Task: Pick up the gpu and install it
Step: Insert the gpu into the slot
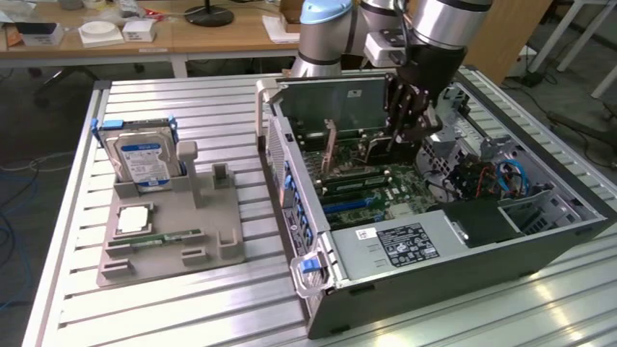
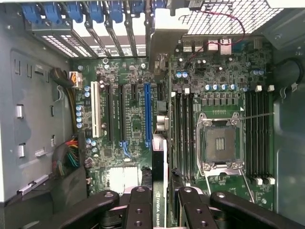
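Note:
My gripper (image 1: 403, 131) reaches down into the open computer case (image 1: 463, 246). It is shut on the gpu (image 1: 328, 148), which stands on edge over the motherboard (image 1: 386, 189). In the wrist view the gpu (image 2: 161, 47) runs edge-on from between my black fingers (image 2: 141, 205) to its silvery bracket at the case's rear slot openings. A white label with lettering shows on the card by my gripper (image 2: 164, 194). The card lies right alongside the long blue slot (image 2: 147, 112). Whether it sits in a slot I cannot tell.
Beside the card are memory slots (image 2: 183, 129) and the bare processor socket (image 2: 220, 143). Cables (image 2: 69, 157) lie by the case wall. At the exterior view's left a grey fixture (image 1: 207, 217) holds a hard drive (image 1: 143, 155), a processor (image 1: 133, 219) and a memory stick (image 1: 166, 237).

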You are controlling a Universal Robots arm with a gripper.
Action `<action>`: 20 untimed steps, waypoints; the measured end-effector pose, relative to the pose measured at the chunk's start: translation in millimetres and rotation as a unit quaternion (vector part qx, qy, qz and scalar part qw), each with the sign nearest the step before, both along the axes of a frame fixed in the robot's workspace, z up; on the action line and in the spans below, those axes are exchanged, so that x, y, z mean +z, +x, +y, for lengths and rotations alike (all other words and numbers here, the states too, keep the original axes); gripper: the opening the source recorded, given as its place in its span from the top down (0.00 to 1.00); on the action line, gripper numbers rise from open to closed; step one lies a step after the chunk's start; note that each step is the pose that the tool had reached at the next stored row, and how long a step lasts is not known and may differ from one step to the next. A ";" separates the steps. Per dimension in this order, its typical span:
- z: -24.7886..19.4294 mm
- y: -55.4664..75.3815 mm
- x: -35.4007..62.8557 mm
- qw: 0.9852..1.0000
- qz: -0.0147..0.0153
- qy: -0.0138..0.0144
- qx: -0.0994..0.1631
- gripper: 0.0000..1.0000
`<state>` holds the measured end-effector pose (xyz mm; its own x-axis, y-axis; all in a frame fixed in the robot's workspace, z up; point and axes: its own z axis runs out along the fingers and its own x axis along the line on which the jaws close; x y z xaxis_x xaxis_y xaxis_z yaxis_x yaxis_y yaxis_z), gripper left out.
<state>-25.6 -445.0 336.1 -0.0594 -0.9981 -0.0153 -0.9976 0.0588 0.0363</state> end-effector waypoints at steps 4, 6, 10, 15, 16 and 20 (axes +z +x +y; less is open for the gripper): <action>-1.4 -3.3 -1.0 1.000 0.000 0.000 0.000 0.74; -2.2 -4.4 -1.3 1.000 0.000 0.000 0.000 0.74; -7.0 -5.1 -2.5 1.000 0.000 0.000 0.000 0.74; -11.7 -5.2 -7.9 1.000 0.000 0.000 0.000 0.74; -12.7 -5.1 -9.5 1.000 0.000 0.000 0.000 0.74; -13.0 -7.6 -14.3 1.000 0.000 0.000 0.000 0.74</action>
<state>-33.2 -458.0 321.8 -0.0595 -0.9981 -0.0152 -0.9976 0.0589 0.0354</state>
